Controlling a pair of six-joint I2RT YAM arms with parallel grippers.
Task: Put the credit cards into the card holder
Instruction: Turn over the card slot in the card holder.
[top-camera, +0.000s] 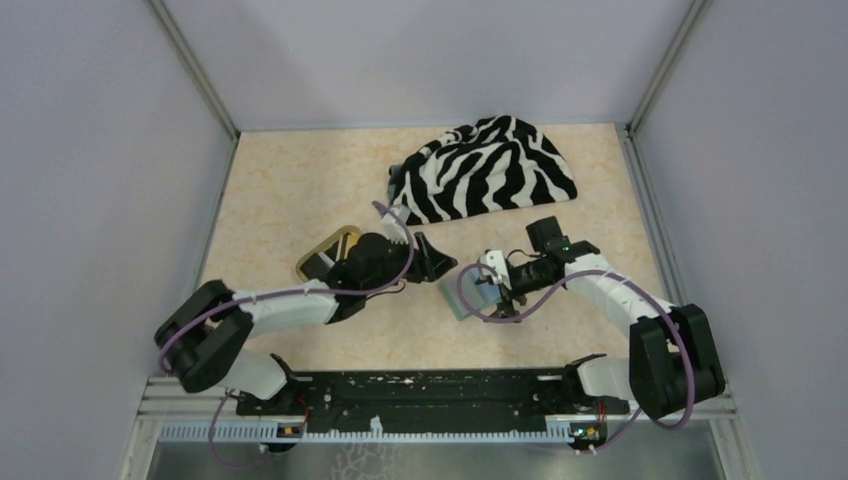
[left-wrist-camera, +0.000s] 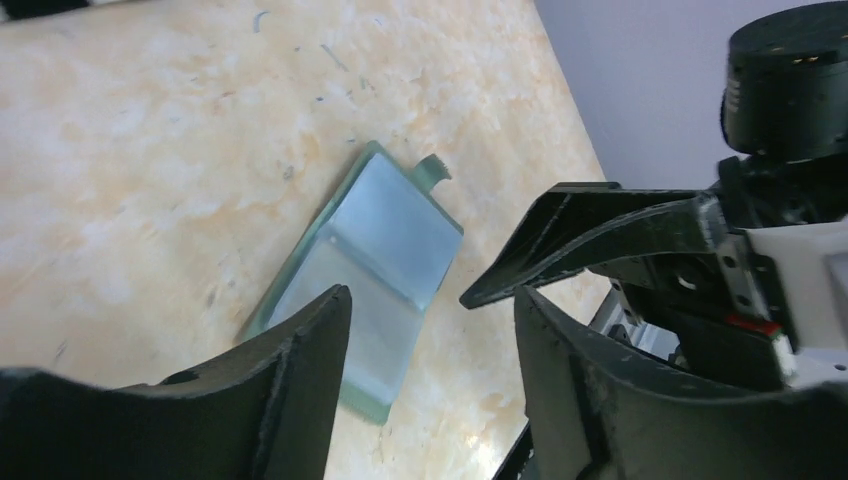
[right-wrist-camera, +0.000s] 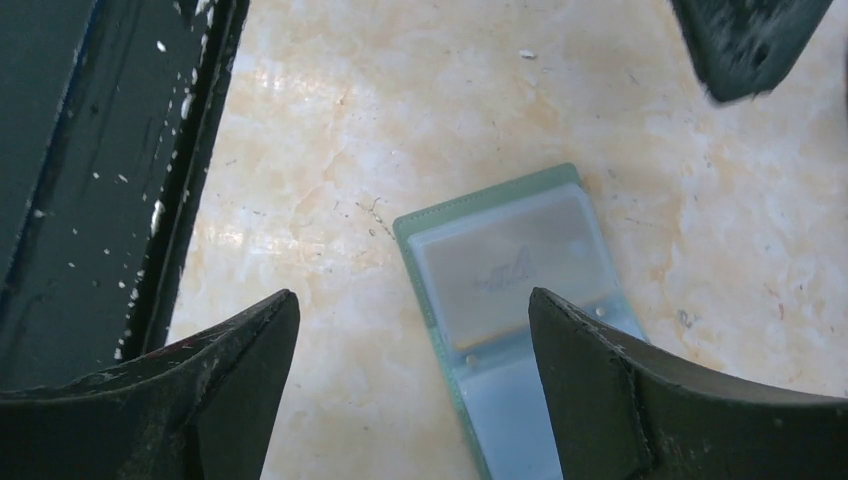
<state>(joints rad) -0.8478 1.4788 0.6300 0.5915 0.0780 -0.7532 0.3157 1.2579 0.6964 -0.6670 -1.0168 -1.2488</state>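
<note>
The card holder (top-camera: 457, 299) lies open and flat on the table, sage-green rim with its pale blue-grey inside facing up. It also shows in the left wrist view (left-wrist-camera: 380, 250) and in the right wrist view (right-wrist-camera: 510, 270). My left gripper (top-camera: 432, 258) is open and empty, hovering just left of and above the holder (left-wrist-camera: 430, 310). My right gripper (top-camera: 487, 297) is open and empty over the holder's right end (right-wrist-camera: 415, 310). The two grippers are close to each other. Credit cards show in the tan tray, partly hidden by my left arm.
A tan rectangular tray (top-camera: 325, 250) sits left of centre, mostly hidden under my left arm. A zebra-striped cloth (top-camera: 490, 170) lies at the back. The black base rail (top-camera: 430, 385) runs along the near edge and shows in the right wrist view (right-wrist-camera: 100, 150).
</note>
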